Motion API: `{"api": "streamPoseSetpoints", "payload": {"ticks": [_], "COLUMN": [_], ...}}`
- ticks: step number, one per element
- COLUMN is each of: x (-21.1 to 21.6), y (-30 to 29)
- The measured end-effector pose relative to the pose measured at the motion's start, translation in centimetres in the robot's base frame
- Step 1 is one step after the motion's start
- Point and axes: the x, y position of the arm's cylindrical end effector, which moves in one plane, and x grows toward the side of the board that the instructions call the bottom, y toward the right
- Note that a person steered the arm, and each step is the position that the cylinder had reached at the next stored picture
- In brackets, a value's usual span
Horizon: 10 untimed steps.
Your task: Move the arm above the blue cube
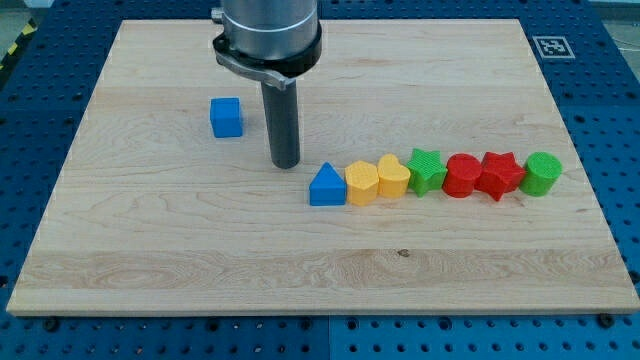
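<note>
on a pale wooden desk (200,250) with visible grain, laid over a blue pegboard floor (610,110), my tip (286,164) stands just to the view's right of the blue cube (227,117), close but apart from it. there is no pincer, only the rod. toward the view's right runs a touching row: blue triangle block (327,186), yellow hexagon block (361,183), yellow heart block (393,176), green star (427,171), red cylinder (462,175), red star (499,175), green cylinder (541,173). a printed marker (553,46) sits at the desk's top right corner.

My arm hangs upright from the view's top, my tip (286,164) resting on the board.
</note>
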Motion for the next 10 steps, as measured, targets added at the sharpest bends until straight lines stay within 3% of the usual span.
{"api": "streamPoseSetpoints", "payload": {"ticks": [3,6,8,10], "x": [-2.8,-14.5,-15.2,-13.1], "y": [0.5,-1.0,-7.4,-7.4]}}
